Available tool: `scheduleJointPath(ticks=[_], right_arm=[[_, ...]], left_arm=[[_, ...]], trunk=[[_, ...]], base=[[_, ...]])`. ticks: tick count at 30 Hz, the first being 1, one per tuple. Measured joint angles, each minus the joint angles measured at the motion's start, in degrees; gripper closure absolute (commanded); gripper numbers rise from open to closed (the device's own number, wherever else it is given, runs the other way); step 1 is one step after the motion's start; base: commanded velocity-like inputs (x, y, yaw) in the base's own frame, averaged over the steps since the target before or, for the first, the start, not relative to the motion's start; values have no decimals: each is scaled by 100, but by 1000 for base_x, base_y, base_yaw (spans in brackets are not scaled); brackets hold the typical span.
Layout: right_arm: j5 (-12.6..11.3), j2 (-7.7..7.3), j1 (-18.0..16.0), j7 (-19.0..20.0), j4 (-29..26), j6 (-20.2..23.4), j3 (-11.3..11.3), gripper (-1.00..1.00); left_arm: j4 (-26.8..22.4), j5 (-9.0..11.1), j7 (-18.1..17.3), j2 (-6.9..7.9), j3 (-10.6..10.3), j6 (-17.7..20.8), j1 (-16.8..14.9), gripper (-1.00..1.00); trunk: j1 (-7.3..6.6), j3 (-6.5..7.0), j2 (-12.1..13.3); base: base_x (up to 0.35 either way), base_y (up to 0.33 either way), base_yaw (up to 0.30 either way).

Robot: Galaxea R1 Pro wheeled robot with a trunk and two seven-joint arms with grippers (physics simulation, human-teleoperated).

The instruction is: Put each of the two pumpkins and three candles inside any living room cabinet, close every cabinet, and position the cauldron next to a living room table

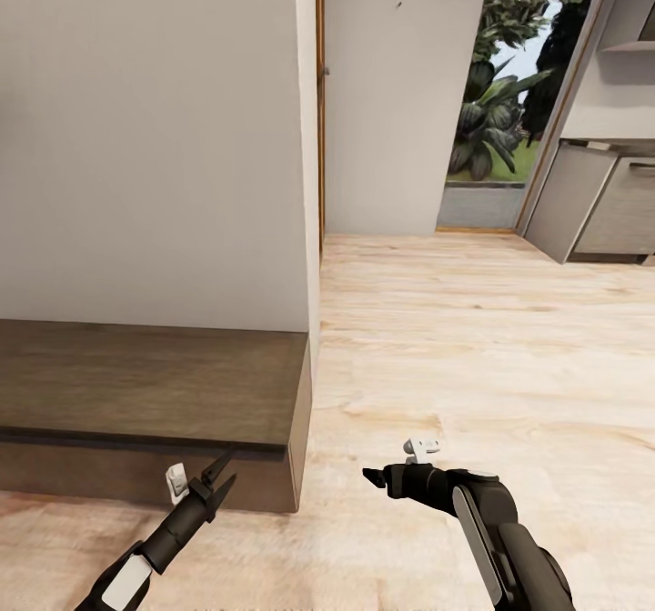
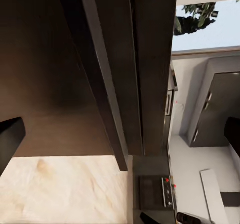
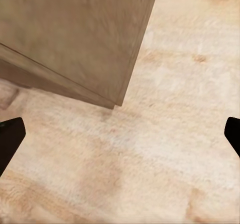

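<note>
The cabinet point(image 1: 150, 384) sits against the wall at nine o'clock, closed, its top bare. The left gripper point(image 1: 221, 471) hovers by its front corner and the right gripper point(image 1: 373, 477) over the floor point(image 1: 473, 347) at five o'clock, both with jaws spread and empty.

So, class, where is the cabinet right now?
In the head view the cabinet sits low at left against the white wall, its end corner just beyond the left gripper.

Light: bright, even — daylight from doorway point(image 1: 509, 84) | shadows: faint | left wrist view: dim, perhaps soft.
</note>
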Motion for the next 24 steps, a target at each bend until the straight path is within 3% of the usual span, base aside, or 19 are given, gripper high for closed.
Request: scheduleJointPath(ticks=[16, 24], right_arm=[[0, 0, 0, 0, 0, 0, 0, -100], [0, 0, 0, 0, 0, 0, 0, -100]], left_arm=[[0, 12, -26, 0, -7, 33, 0, -100], [0, 14, -148, 58, -7, 21, 1, -100]], trunk=[[0, 0, 0], [-1, 0, 0]], base=[[0, 0, 0], [167, 0, 0]])
